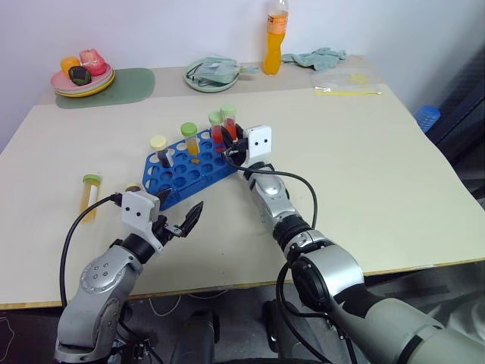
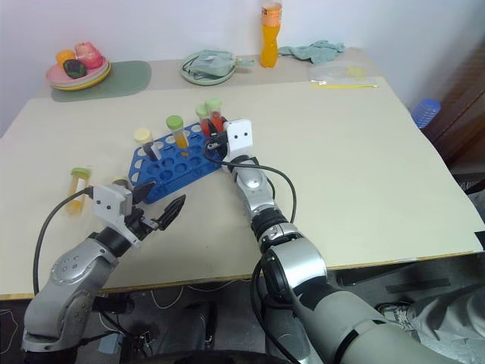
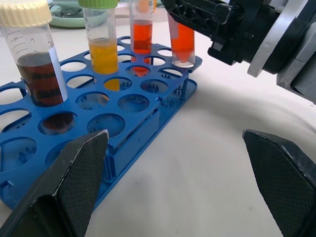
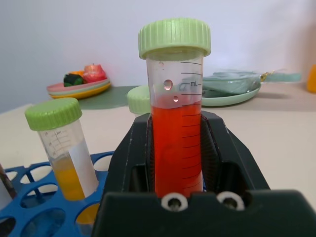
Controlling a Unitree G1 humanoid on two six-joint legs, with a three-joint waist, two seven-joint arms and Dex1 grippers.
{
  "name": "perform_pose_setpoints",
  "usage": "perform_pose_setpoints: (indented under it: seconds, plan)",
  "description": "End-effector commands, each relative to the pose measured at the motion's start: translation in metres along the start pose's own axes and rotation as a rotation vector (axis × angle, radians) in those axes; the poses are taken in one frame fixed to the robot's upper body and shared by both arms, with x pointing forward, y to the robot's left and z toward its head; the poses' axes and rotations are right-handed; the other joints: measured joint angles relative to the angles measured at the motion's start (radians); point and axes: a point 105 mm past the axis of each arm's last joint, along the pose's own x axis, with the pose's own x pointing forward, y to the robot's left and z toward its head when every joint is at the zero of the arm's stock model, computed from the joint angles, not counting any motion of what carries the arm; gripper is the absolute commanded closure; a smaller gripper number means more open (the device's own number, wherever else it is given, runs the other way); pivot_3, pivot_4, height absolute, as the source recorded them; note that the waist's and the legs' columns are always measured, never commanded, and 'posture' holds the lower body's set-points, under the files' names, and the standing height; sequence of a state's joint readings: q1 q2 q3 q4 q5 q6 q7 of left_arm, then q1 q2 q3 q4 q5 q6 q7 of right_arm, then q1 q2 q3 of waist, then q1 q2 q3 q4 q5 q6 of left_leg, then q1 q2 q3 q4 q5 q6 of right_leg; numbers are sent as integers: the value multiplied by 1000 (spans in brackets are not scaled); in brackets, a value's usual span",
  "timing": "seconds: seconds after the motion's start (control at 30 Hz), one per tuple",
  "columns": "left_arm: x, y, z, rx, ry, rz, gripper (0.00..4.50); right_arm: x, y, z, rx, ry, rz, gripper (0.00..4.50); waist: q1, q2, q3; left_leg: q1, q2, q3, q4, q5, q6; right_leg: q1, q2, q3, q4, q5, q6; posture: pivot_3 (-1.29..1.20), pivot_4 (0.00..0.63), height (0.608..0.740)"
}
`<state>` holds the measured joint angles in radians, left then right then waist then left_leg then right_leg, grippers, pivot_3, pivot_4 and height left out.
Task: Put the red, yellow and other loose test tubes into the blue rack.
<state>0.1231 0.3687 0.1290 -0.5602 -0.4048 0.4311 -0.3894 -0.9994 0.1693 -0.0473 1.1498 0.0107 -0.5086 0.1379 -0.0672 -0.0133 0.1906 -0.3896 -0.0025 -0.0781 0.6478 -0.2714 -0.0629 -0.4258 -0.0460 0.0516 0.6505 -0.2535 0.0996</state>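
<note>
The blue rack (image 1: 198,176) lies slantwise at the table's middle left. Three tubes stand in it: a dark one with a cream cap (image 1: 159,147), a yellow one with a green cap (image 1: 189,136) and a red one (image 1: 217,127). My right gripper (image 1: 233,145) is shut on a second red tube (image 4: 177,133) with a pale green cap, held upright with its tip at the rack's right corner hole (image 3: 183,61). Another yellow tube (image 1: 90,199) lies loose on the table, left of the rack. My left gripper (image 2: 161,199) hangs open just in front of the rack, holding nothing.
At the back stand a plate of toy food (image 1: 82,74) on a green mat (image 1: 129,85), a green plate with a cloth (image 1: 212,73), an orange bottle (image 1: 276,36), a crumpled cloth (image 1: 318,58) and a clear bag (image 1: 342,80). The table's right half is bare.
</note>
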Motion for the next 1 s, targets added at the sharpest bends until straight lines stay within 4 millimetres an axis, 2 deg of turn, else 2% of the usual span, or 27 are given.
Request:
perform_pose_setpoints:
  seconds: [0.03, 0.3, 0.43, 0.5, 0.53, 0.67, 0.7, 0.87, 1.0]
  plan:
    - [1, -6, 8, 8, -36, -26, 0, 1, 11, 0, 5, -9, 14, 3742, 0, 0, 0, 0, 0, 0, 0, 0, 0, 0, 0, 0, 0, 0, 0, 0, 150, 740]
    - [1, -6, 6, 6, -36, -25, 0, 0, 17, -1, 32, -12, 16, 3742, 0, 0, 0, 0, 0, 0, 0, 0, 0, 0, 0, 0, 0, 0, 0, 0, 150, 740]
    - [0, -5, 5, 1, -36, -20, 0, -4, 18, -8, 83, 8, 49, 3742, -1, 0, 0, 0, 0, 0, 0, 0, 0, 0, 0, 0, 0, 0, 0, 0, 150, 740]
    - [0, -5, 5, -1, -37, -18, 0, -5, 17, -10, 94, 15, 52, 2720, -2, 0, 0, 0, 0, 0, 0, 0, 0, 0, 0, 0, 0, 0, 0, 0, 150, 740]
    - [1, -5, 5, -1, -38, -18, 0, -5, 16, -10, 97, 13, 52, 2381, -2, 0, 0, 0, 0, 0, 0, 0, 0, 0, 0, 0, 0, 0, 0, 0, 150, 740]
    - [1, -6, 7, -1, -43, -16, 0, -4, 14, -1, 91, -28, 47, 261, -2, 0, 0, 0, 0, 0, 0, 0, 0, 0, 0, 0, 0, 0, 0, 0, 150, 740]
    - [1, -7, 8, -1, -45, -16, 0, -3, 14, 3, 88, -45, 45, 55, -2, 0, 0, 0, 0, 0, 0, 0, 0, 0, 0, 0, 0, 0, 0, 0, 150, 740]
    - [1, -6, 9, -1, -49, -11, 0, -1, 12, 22, 62, -132, 70, 55, -2, 0, 0, 0, 0, 0, 0, 0, 0, 0, 0, 0, 0, 0, 0, 0, 150, 740]
    - [-2, 0, 10, -2, -50, 6, 0, -4, 1, 35, 24, -177, 86, 55, -1, 0, 0, 0, 0, 0, 0, 0, 0, 0, 0, 0, 0, 0, 0, 0, 150, 740]
